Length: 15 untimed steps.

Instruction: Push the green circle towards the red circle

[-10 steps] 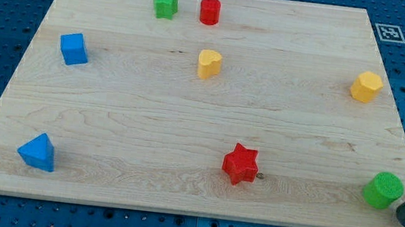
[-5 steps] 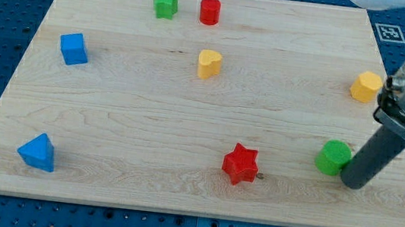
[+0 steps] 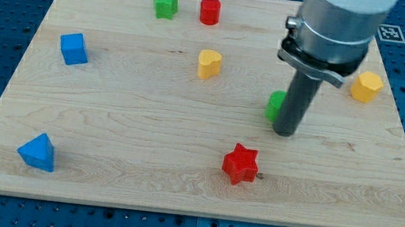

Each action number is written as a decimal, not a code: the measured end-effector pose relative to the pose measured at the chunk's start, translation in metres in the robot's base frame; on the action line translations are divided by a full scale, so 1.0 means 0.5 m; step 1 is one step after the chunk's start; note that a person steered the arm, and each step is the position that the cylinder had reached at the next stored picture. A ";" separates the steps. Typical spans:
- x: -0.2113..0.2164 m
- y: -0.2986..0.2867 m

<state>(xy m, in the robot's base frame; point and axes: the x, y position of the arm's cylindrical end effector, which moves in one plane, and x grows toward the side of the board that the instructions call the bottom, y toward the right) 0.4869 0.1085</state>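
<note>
The green circle [image 3: 274,105] lies right of the board's middle, partly hidden behind my rod; about its left half shows. My tip [image 3: 285,131] rests on the board touching the green circle's lower right side. The red circle [image 3: 209,11] stands near the view's top edge, up and to the left of the green circle, far from it.
A yellow heart [image 3: 209,64] lies between the green circle and the red circle. A green star [image 3: 165,4] is left of the red circle. A red star [image 3: 240,164], a yellow hexagon [image 3: 366,86], a blue cube [image 3: 73,48] and a blue triangle [image 3: 37,152] lie elsewhere on the wooden board [image 3: 125,120].
My tip has pushed the green circle from the board's lower right corner up and to the left, towards the middle. The other blocks have not moved.
</note>
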 end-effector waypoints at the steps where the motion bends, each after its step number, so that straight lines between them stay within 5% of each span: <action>1: -0.046 -0.004; 8: -0.390 -0.013; 10: -0.318 -0.014; 15: -0.353 -0.104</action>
<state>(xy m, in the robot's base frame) 0.3103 0.0563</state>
